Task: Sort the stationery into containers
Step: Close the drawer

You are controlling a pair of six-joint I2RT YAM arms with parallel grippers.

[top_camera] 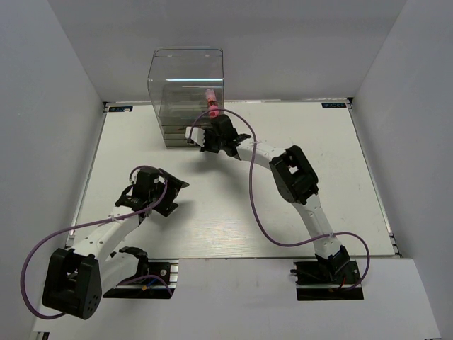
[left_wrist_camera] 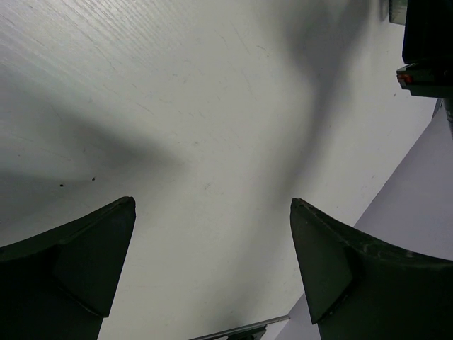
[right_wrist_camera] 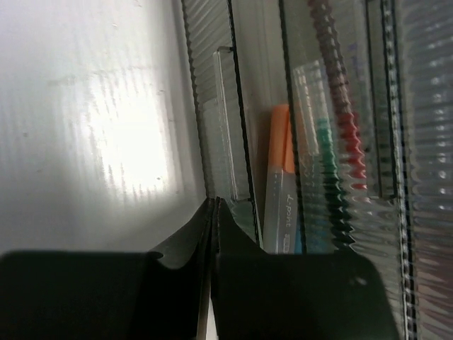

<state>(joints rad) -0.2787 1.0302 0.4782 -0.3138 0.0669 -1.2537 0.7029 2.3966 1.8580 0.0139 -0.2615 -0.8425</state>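
Ribbed plastic on the clear box (right_wrist_camera: 417, 142) smears what lies behind it. The orange-capped marker (right_wrist_camera: 281, 142) carries lettering too blurred to read, and a teal shape (right_wrist_camera: 327, 149) and a red shape (right_wrist_camera: 348, 134) beside it break into ripples, pens or markers, impossible to tell. The right gripper (right_wrist_camera: 213, 212) blocks their lower ends. From above, the pink tube (top_camera: 211, 103) shows only in part. The left gripper (left_wrist_camera: 212, 202) has both fingers (left_wrist_camera: 85, 262) cut by the bottom edge, and a dark object (left_wrist_camera: 428, 35) in the top right corner is cropped too far to identify.

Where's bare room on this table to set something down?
Bare: the table right of the right arm, the middle between it and the left arm, the far-left strip beside the clear box. Crowded: the box's front, where the right gripper sits.
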